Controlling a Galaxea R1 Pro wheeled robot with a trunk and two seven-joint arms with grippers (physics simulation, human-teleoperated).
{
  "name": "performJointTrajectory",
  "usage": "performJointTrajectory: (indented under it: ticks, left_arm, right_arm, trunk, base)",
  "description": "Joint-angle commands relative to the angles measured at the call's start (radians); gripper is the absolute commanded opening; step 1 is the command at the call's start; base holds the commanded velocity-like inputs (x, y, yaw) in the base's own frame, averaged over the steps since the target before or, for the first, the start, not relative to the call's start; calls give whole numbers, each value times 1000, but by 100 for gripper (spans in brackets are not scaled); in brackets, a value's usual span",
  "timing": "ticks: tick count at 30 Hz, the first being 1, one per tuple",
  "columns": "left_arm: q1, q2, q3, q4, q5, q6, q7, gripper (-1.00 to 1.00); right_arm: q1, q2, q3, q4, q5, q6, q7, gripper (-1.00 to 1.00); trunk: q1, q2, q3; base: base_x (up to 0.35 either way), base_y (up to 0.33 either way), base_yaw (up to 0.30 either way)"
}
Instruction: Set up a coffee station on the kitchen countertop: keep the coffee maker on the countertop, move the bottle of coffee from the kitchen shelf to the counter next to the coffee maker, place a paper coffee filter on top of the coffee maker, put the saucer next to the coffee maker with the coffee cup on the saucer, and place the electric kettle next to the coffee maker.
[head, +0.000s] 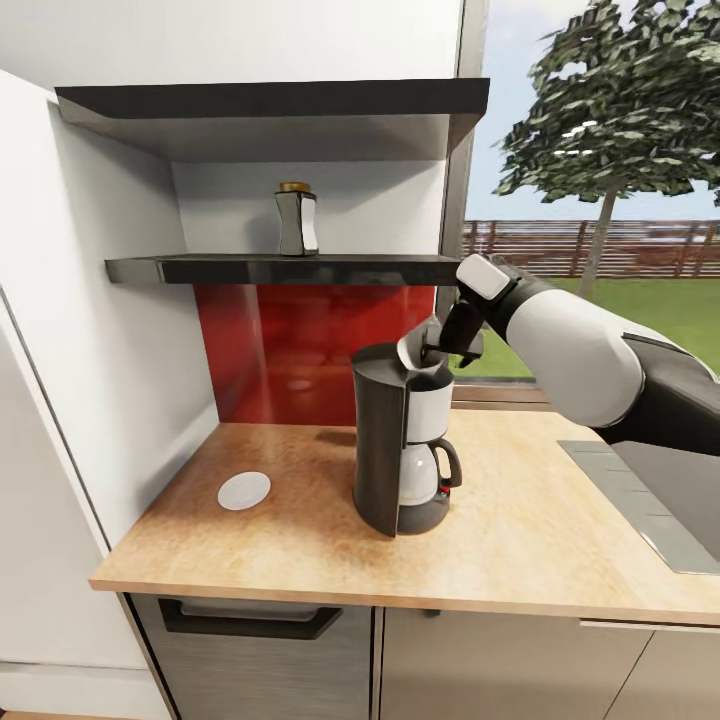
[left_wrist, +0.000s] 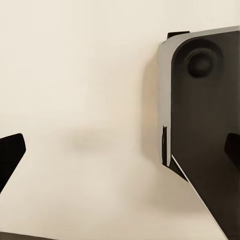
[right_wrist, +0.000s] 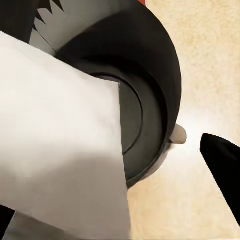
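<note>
The coffee maker stands mid-countertop, its round dark top right under my right gripper. A white paper coffee filter tilts over the machine's top rim. In the right wrist view the filter covers one side, and the visible finger stands well apart from it, so the right gripper is open. The bottle of coffee stands on the kitchen shelf. The saucer lies bare at the counter's left. My left gripper is open. Coffee cup and electric kettle are out of view.
A second dark shelf hangs above the first, over a red backsplash. A grey flat panel is set into the counter at the right, and a white wall bounds the left. A dark rounded panel fronts the left gripper.
</note>
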Motion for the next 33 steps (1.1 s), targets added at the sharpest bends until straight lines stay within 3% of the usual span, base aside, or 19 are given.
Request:
performJointTrajectory:
  ticks: [1,33]
  left_arm:
    - [-1,0,3,1,-9,-5,4,100]
    - [0,-3,1,2,-9,-6,4,100]
  right_arm:
    - [0,1,-3,-2,-8,2,-10,100]
    - [0,-4,-8,-32,-9,2,-10,100]
  trunk:
    - [0,-1,-1]
    - [0,-1,-1]
  base:
    - [0,0,0]
    - [0,0,0]
